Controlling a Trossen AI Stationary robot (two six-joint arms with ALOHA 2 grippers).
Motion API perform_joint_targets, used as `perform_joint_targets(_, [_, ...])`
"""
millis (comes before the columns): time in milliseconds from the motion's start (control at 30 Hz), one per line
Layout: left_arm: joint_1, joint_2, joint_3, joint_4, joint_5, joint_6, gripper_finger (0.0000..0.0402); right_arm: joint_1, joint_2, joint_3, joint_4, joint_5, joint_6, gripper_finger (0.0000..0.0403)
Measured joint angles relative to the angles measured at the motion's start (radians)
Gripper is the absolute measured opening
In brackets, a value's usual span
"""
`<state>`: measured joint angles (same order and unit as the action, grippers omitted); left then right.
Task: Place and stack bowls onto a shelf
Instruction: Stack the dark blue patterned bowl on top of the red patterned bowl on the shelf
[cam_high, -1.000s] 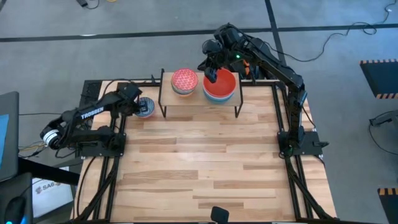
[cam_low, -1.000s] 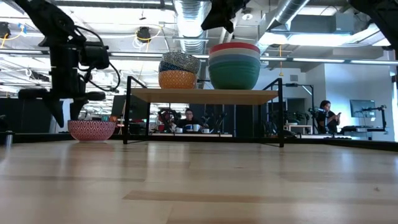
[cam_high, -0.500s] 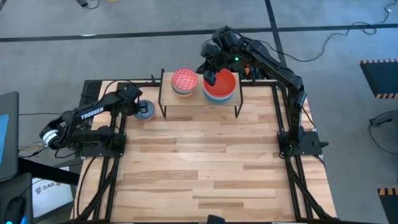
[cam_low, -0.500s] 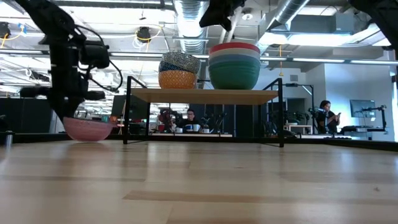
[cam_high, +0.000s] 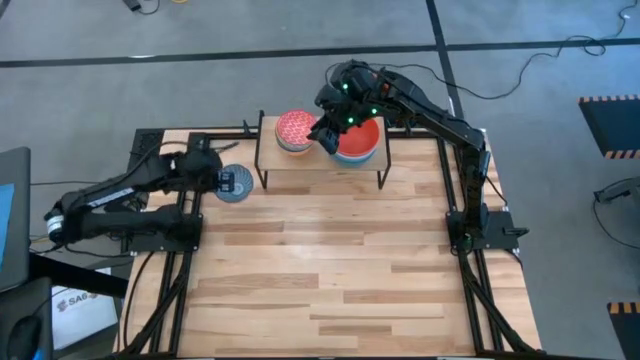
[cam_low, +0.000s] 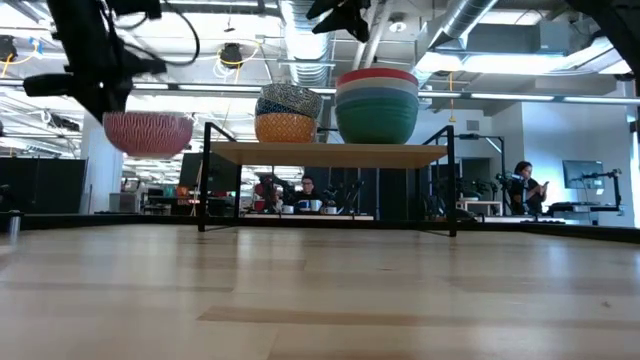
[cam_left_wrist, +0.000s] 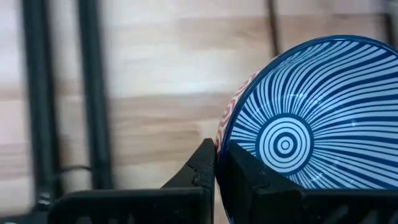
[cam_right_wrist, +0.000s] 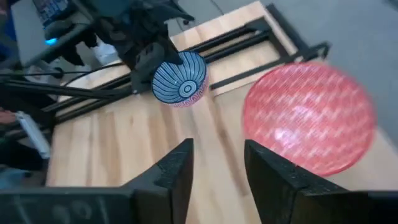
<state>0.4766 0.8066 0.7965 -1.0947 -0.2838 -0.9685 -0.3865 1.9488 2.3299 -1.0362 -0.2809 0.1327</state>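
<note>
A bowl, blue-striped inside and pink patterned outside, hangs in the air left of the shelf, with my left gripper shut on it. The shelf carries two stacks. The left stack is a blue-and-white patterned bowl sitting in an orange bowl, and shows a pink inside from above. The right stack of several bowls has a red bowl on top. My right gripper hovers open above the shelf between the stacks. My left gripper pinches the bowl's rim on the side toward the table's left edge. One finger is inside the bowl and the other outside. The fingers come from above. The bowl hangs upright and roughly level, clear of the table.
Black frame rails run along the table's left and right sides. The wide near half of the slatted tabletop is bare wood. People sit and stand in the room beyond the table.
My left gripper has taken hold of the patterned bowl, which first tipped on the table and now hangs lifted clear at shelf-top height. My right gripper has gone from above the red stack toward the table's left, over the gap between the stacks.
</note>
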Motion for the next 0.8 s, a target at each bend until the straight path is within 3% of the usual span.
perform_joint_targets(200, [-0.279,-0.012,0.015,-0.003,0.005,-0.147,0.0002,0.094,0.0,0.0,-0.064,0.127,0.056,0.0173])
perform_joint_targets(367, [-0.498,0.069,0.015,0.008,0.033,-0.238,0.0002,0.191,0.0,0.0,-0.164,0.249,0.099,0.0169])
perform_joint_targets(500, [-0.668,0.156,0.015,0.065,-0.015,-0.336,0.0002,0.27,0.002,-0.004,-0.247,0.358,0.152,0.0169])
perform_joint_targets(800, [-0.933,0.36,0.015,0.247,-0.09,-0.438,0.0002,0.434,-0.005,-0.28,-0.234,0.389,0.394,0.0166])
